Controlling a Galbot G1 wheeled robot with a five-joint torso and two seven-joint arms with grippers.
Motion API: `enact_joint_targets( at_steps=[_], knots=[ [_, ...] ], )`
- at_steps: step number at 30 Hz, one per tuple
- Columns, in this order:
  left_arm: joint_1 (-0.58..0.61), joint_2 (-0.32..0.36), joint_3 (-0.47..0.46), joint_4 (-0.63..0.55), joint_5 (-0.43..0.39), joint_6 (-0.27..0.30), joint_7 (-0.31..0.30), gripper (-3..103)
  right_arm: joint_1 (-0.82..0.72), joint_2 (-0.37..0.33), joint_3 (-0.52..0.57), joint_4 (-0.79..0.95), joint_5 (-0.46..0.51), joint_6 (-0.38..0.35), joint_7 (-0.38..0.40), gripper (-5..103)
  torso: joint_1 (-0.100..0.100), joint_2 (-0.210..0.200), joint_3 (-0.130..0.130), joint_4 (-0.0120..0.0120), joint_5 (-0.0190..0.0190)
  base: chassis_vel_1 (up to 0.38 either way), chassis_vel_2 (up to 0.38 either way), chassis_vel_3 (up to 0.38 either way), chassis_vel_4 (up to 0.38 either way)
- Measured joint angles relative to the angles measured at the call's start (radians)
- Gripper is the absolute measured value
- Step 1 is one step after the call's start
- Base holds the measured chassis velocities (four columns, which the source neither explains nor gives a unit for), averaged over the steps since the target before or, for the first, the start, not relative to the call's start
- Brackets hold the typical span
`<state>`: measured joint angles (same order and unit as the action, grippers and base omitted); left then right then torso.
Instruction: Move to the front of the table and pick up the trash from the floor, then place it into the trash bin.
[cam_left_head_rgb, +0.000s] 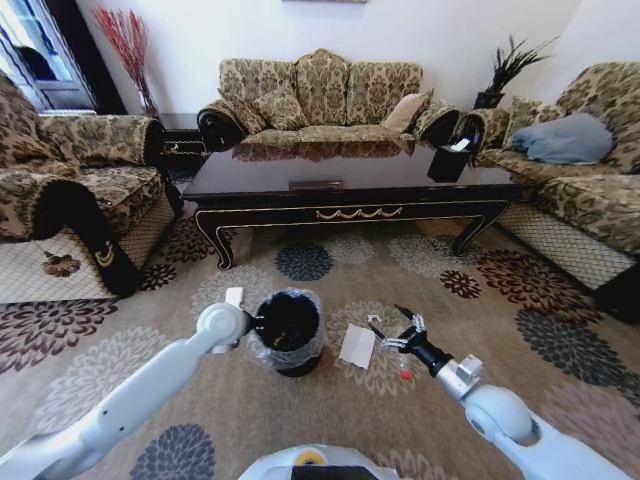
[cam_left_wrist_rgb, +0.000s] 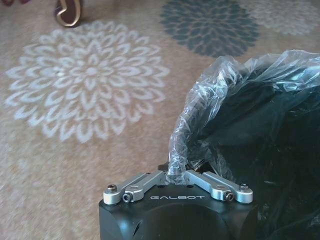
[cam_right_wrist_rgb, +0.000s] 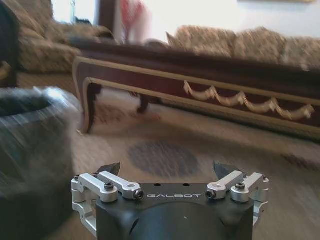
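Note:
The black trash bin (cam_left_head_rgb: 288, 332) with its crinkled clear bag stands on the flower-patterned floor (cam_left_head_rgb: 330, 410) in front of the dark table (cam_left_head_rgb: 350, 175). My left gripper (cam_left_head_rgb: 256, 322) is shut on the bin's left rim and bag (cam_left_wrist_rgb: 178, 159). The trash lies right of the bin: a flat white paper (cam_left_head_rgb: 357, 345) and a small red-tipped piece (cam_left_head_rgb: 404, 375). My right gripper (cam_left_head_rgb: 392, 320) hovers open just beyond the paper, with nothing between its fingertips (cam_right_wrist_rgb: 110, 168). In the right wrist view the bin (cam_right_wrist_rgb: 30, 150) sits off to one side.
Sofas surround the table: one on the left (cam_left_head_rgb: 70, 200), one behind (cam_left_head_rgb: 320, 100) and one on the right (cam_left_head_rgb: 580, 170). A black tissue box (cam_left_head_rgb: 450, 158) stands on the table's right end. The table's curved legs (cam_left_head_rgb: 222, 245) stand on the carpet ahead.

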<state>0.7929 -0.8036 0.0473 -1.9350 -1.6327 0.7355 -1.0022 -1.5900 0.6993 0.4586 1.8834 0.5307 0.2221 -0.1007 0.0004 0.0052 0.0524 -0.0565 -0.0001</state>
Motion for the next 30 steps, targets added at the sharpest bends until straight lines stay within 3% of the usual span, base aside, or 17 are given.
enact_joint_targets(
  at_steps=[4, 7, 21, 30],
  knots=[
    [0.06, 0.024, -0.046, -0.017, 0.021, 0.0, 0.027, 0, 0.015, 0.034, -0.012, -0.068, -0.015, -0.001, 0.003, 100, 0.0, 0.0, 0.0, 0.0002, -0.0001, 0.0, 0.0, 0.0, 0.0],
    [0.149, 0.061, -0.114, -0.041, 0.054, 0.0, 0.052, 0, 0.06, 0.093, -0.046, -0.219, -0.011, -0.003, 0.009, 100, 0.0, 0.0, 0.0, 0.0002, 0.0, 0.0, 0.0, 0.0, 0.0],
    [0.205, 0.084, -0.141, -0.113, 0.066, 0.0, 0.05, 0, 0.209, 0.177, -0.183, -0.469, 0.018, -0.052, 0.029, 100, 0.0, 0.0, 0.0, 0.0002, 0.0001, 0.0, 0.0, 0.0, 0.0],
    [0.213, 0.093, -0.153, -0.123, 0.063, 0.0, 0.046, 0, 0.259, 0.202, -0.2, -0.585, -0.001, -0.048, 0.043, 100, 0.0, 0.0, 0.0, 0.0001, 0.0001, 0.0, 0.0, 0.0, 0.0]
  ],
)
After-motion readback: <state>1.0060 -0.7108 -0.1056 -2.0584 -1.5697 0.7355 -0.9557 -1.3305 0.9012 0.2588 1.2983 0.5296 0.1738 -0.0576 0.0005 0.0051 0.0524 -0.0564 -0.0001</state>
